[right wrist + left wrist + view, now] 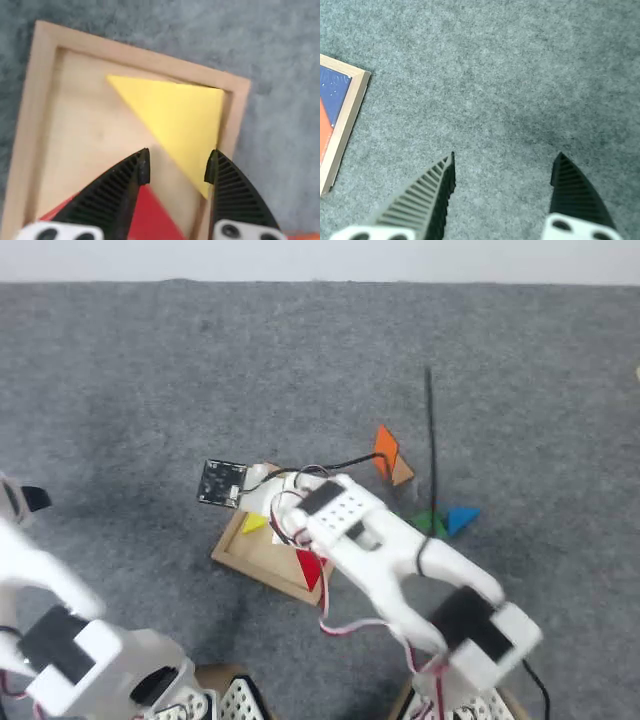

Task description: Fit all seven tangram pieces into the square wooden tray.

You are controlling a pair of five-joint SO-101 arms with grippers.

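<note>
Fingers (pixel 125 185) of the right gripper (pixel 177 167) stand moderately apart and grip nothing, poised just above the square wooden tray (pixel 150 56). A flat yellow triangle piece (pixel 185 115) lies inside the tray, pressed into one corner with two of its edges against the rim. Its narrowest tip points in between the two ribbed black fingertips, and one fingertip overlaps the triangle's edge nearest the rim. A red piece (pixel 150 215) lies flat on the tray floor beside the yellow one, partly hidden under the other finger. Pale bare wood shows across the rest of the floor.

From the high camera, the white right arm (pixel 380 540) stretches over the tray, covering much of it. Four more pieces lie on the grey felt-like table cover (pixel 150 390) beyond the tray: an orange parallelogram (pixel 386 450) touching a tan piece (pixel 402 472), and nearer the arm a green piece (pixel 425 523) just beside a blue triangle (pixel 460 518).

Well away from the tray, the left gripper (pixel 505 165) hangs over grey cover with its fingers spread wide and nothing between them. A wood-framed panel with a blue and orange face (pixel 350 115) sits at the edge of its wrist view.
</note>
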